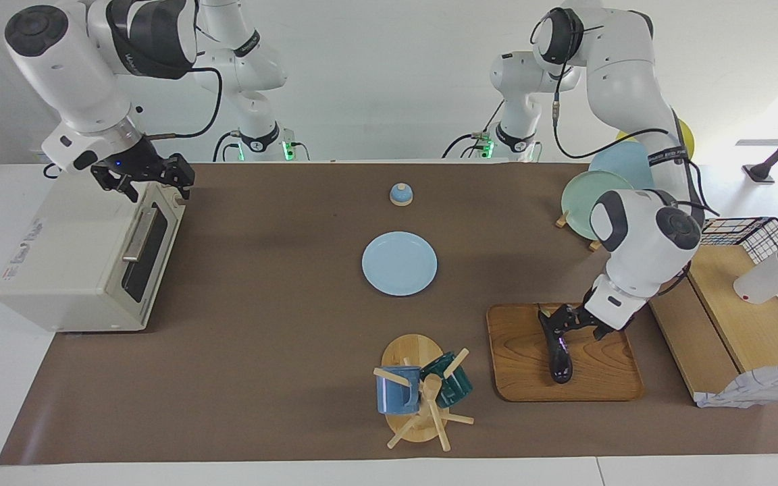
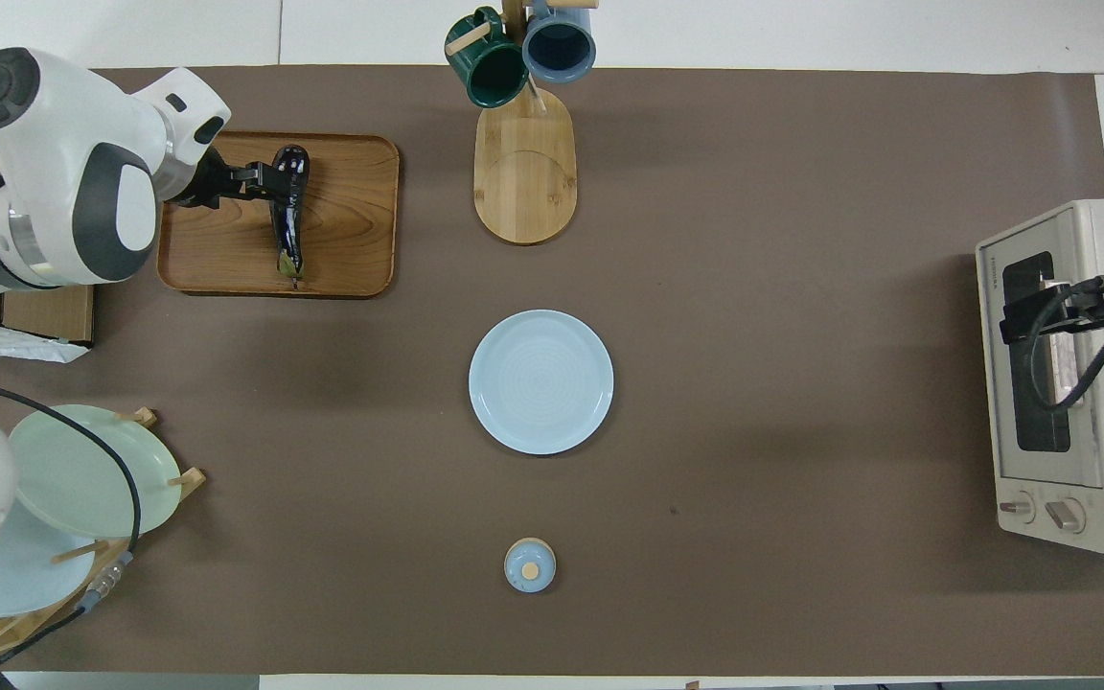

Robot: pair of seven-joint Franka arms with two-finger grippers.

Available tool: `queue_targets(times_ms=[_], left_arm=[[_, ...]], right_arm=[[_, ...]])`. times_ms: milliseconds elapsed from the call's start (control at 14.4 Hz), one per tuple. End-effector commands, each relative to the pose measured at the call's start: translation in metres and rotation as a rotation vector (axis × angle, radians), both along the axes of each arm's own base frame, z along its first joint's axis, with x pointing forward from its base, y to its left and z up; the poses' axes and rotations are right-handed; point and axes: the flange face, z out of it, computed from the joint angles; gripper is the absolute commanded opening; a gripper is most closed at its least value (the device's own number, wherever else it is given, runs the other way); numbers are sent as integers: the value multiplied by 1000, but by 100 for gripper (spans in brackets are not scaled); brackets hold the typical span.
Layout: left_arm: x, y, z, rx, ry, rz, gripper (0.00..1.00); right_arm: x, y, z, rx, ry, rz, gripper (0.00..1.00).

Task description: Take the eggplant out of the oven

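Observation:
The dark purple eggplant [image 1: 559, 361] [image 2: 287, 225] lies on the wooden tray [image 1: 605, 378] [image 2: 351, 192], its green stem toward the robots. My left gripper [image 1: 564, 322] [image 2: 260, 182] stands low over the tray at the eggplant's middle, open, with the eggplant resting free on the wood. The cream oven [image 1: 78, 256] [image 2: 1069, 383] sits at the right arm's end of the table with its glass door shut. My right gripper [image 1: 142, 177] [image 2: 1041, 311] hangs open just above the oven's top front edge, holding nothing.
A light blue plate [image 1: 399, 263] lies mid-table, and a small blue lidded jar [image 1: 401, 194] sits nearer the robots. A mug tree [image 1: 423, 391] stands beside the tray. A plate rack [image 1: 595, 192] and a wooden shelf [image 1: 733, 317] crowd the left arm's end.

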Motion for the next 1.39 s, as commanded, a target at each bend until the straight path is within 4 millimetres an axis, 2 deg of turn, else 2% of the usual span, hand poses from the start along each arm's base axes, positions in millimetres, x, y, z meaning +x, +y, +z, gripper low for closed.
queue_targets(times_ms=[0,139,277,416,485,623,762,831,970,1039,1316], left_arm=[[-27,10,72,4,17,51,100],[-52,20,118,22,63,53,100],[-86,23,169,28,92,52,100],[-117,31,202,70,140,47,100],[-130,31,212,101,161,40,100],[-151,27,221,114,226,42,100],[-164,24,215,120,253,72,100],[-171,18,206,123,266,62,100],[-169,14,205,114,225,67,100],[-168,6,208,113,219,53,100],[-172,7,221,94,238,55,100]], right_arm=[[-8,1,10,15,-15,-19,100],[-9,0,9,16,-12,-18,100],[-10,3,10,16,-13,-13,100],[-9,1,9,16,-12,-16,100],[-9,1,9,16,-12,-16,100],[-9,2,9,16,-12,-15,100],[-9,2,9,16,-12,-15,100],[-9,2,9,16,-12,-15,100],[-9,2,9,16,-12,-15,100],[-9,2,9,16,-12,-15,100],[-9,2,9,16,-12,-15,100]])
